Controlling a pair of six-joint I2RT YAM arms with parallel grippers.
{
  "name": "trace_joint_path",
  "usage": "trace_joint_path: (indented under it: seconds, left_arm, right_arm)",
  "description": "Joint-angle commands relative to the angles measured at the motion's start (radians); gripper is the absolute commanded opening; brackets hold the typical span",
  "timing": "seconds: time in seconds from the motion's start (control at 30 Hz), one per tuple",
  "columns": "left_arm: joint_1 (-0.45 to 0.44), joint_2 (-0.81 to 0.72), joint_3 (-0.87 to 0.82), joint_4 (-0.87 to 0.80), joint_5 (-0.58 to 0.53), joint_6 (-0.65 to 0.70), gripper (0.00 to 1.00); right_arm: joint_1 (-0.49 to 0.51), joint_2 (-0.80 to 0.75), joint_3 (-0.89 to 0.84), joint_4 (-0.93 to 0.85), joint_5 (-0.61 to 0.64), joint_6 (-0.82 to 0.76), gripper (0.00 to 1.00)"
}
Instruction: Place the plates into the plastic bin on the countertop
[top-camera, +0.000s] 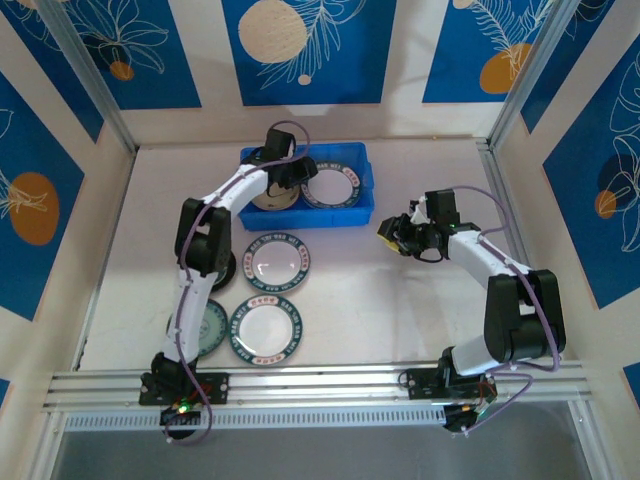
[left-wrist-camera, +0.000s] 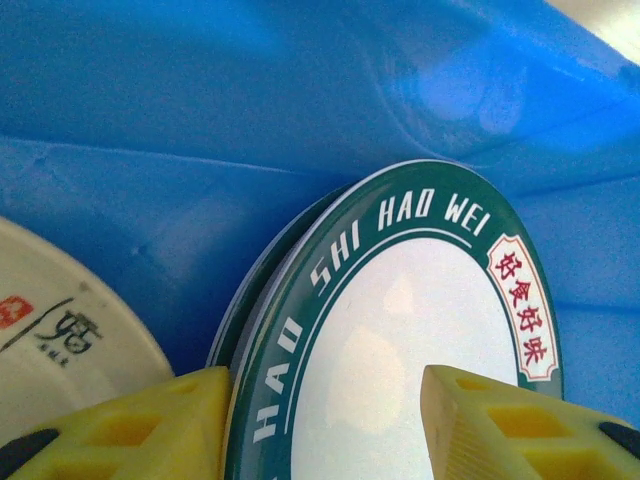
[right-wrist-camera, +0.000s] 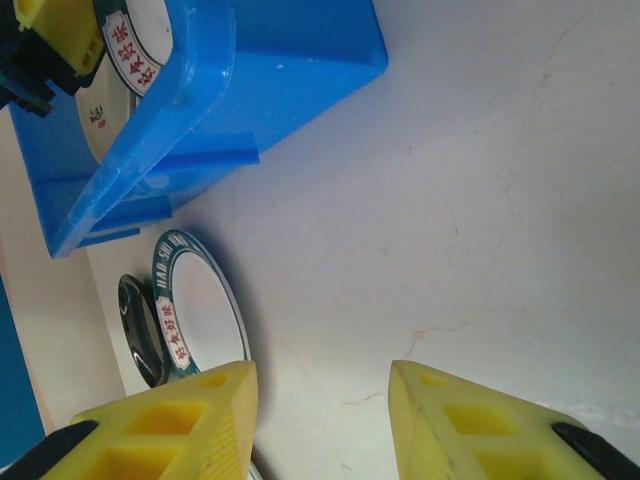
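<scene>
Left arm (top-camera: 225, 195) extended into plastic bin (left-wrist-camera: 200, 100), left gripper (left-wrist-camera: 320, 385) part open over green-rimmed plate (left-wrist-camera: 400, 330) lettered "SHI HAO WEI"; right gripper (right-wrist-camera: 320, 375) beside bin, part open, empty.

Top view: left arm (top-camera: 225, 190) covers part of cream plate (top-camera: 272, 200) in bin (top-camera: 330, 215) and most of black plate (top-camera: 227, 272); rim lettering too small to read. Left wrist: cream plate cut off by frame edge, second plate (left-wrist-camera: 245, 300) behind green-rimmed plate (left-wrist-camera: 400, 330) mostly hidden.
</scene>
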Motion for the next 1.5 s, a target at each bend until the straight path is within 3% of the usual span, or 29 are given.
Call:
trace_joint_path:
  seconds: [0.0, 0.27, 0.53, 0.67, 1.03, 1.3, 1.47]
  left_arm:
    - [-0.012, 0.019, 0.063, -0.019, -0.013, 0.012, 0.53]
    - [-0.013, 0.005, 0.098, -0.053, -0.037, 0.061, 0.69]
    - [-0.016, -0.048, 0.103, -0.056, -0.056, 0.096, 0.75]
    - [-0.022, -0.140, 0.065, -0.079, -0.099, 0.144, 0.90]
    - [0.010, -0.623, -0.452, -0.018, -0.055, 0.285, 0.92]
    - [0.161, -0.979, -0.881, 0.082, 0.067, 0.201, 0.90]
    - [0.262, -1.148, -1.099, 0.075, 0.061, 0.156, 0.89]
  right_arm:
    - [0.008, 0.011, 0.039, -0.042, 0.011, -0.022, 0.40]
    - [0.039, 0.002, 0.058, -0.072, 0.045, -0.046, 0.41]
    - [0.066, -0.025, 0.068, -0.081, 0.064, -0.055, 0.41]
    - [0.085, -0.051, 0.081, -0.094, 0.076, -0.064, 0.41]
    - [0.210, -0.064, 0.148, -0.099, 0.042, -0.096, 0.41]
    - [0.235, 0.010, 0.196, -0.105, -0.009, -0.117, 0.41]
    - [0.252, 0.058, 0.215, -0.105, -0.032, -0.122, 0.41]
